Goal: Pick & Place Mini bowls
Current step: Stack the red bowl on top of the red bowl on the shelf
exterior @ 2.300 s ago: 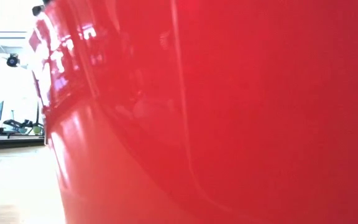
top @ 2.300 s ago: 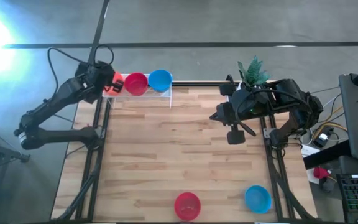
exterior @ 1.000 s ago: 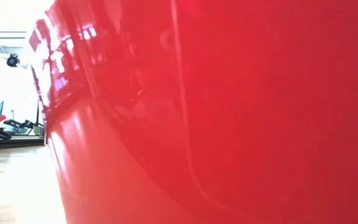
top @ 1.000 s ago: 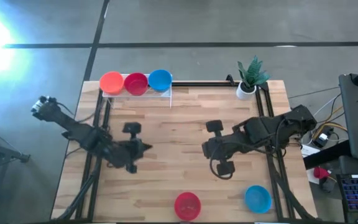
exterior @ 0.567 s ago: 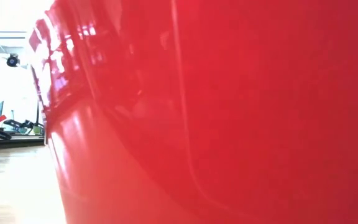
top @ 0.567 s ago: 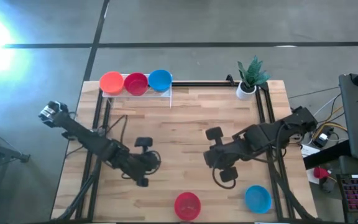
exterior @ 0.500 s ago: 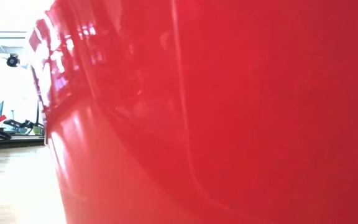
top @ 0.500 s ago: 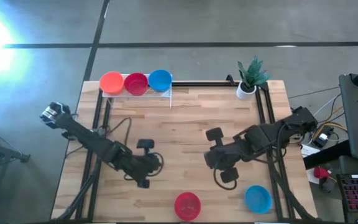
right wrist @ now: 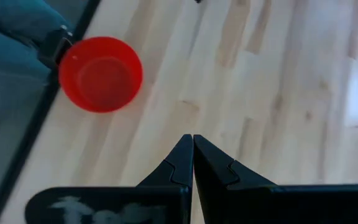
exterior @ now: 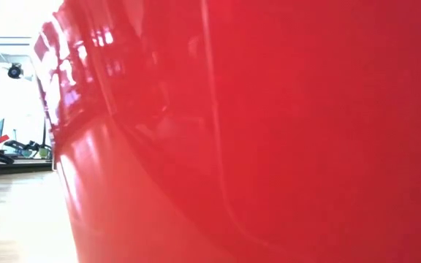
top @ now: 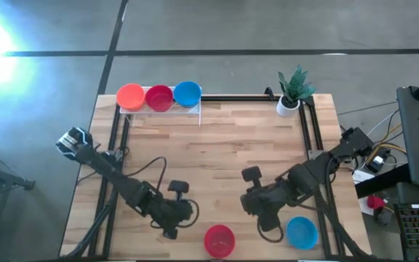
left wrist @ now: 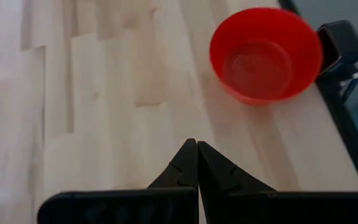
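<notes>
A red mini bowl stands upright on its base at the table's near edge. It shows in the left wrist view and the right wrist view, and fills the low view. A blue bowl stands at the near right. An orange bowl, a crimson bowl and a blue bowl sit in a row on the white rack at the far left. My left gripper is shut and empty, left of the red bowl. My right gripper is shut and empty, between the two near bowls and a little farther back.
A small white pot with a green plant stands at the far right corner. Black frame rails run along the table's left and right sides. Bare wood lies in the table's middle.
Both grippers have gone toward the table's near edge and closed in on the red bowl. The left one has also gone toward the right. No bowl has moved.
</notes>
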`<state>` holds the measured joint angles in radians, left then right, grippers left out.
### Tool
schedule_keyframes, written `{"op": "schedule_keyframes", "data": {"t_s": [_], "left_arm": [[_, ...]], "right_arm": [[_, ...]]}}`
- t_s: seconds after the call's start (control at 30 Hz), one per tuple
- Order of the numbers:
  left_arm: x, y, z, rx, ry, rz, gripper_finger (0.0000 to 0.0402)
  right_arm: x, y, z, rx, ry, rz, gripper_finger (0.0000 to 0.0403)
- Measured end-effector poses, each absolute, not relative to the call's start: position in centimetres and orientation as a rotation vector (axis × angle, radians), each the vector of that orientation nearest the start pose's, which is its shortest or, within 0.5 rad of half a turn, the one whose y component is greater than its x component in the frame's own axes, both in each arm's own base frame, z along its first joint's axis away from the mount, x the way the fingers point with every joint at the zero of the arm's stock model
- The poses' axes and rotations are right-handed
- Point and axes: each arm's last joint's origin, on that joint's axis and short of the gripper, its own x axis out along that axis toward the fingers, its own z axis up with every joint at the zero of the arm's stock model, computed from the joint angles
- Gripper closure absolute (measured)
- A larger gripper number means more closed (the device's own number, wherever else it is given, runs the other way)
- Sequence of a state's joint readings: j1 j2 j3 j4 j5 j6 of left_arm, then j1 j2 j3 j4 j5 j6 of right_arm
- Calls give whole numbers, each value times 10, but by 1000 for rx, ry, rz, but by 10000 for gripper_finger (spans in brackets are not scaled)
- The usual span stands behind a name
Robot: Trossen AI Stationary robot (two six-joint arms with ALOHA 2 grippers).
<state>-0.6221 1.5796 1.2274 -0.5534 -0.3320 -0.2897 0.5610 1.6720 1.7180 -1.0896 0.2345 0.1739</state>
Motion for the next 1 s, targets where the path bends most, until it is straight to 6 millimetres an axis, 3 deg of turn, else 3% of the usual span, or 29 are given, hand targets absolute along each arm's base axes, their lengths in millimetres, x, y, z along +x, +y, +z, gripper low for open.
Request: {"op": "schedule_keyframes", "data": {"t_s": [0.17, 0.4, 0.8, 1.0], "left_arm": [[278, -193, 262, 153, 800, -194, 394], [287, -201, 257, 146, 758, -234, 341], [319, -223, 220, 85, 656, -233, 326], [332, -224, 198, 35, 667, -193, 326]], "right_arm": [[287, 189, 344, -196, 953, 224, 394], [286, 200, 337, -169, 924, 241, 394], [284, 202, 331, -222, 931, 265, 394], [283, 202, 331, -240, 929, 278, 394]]}}
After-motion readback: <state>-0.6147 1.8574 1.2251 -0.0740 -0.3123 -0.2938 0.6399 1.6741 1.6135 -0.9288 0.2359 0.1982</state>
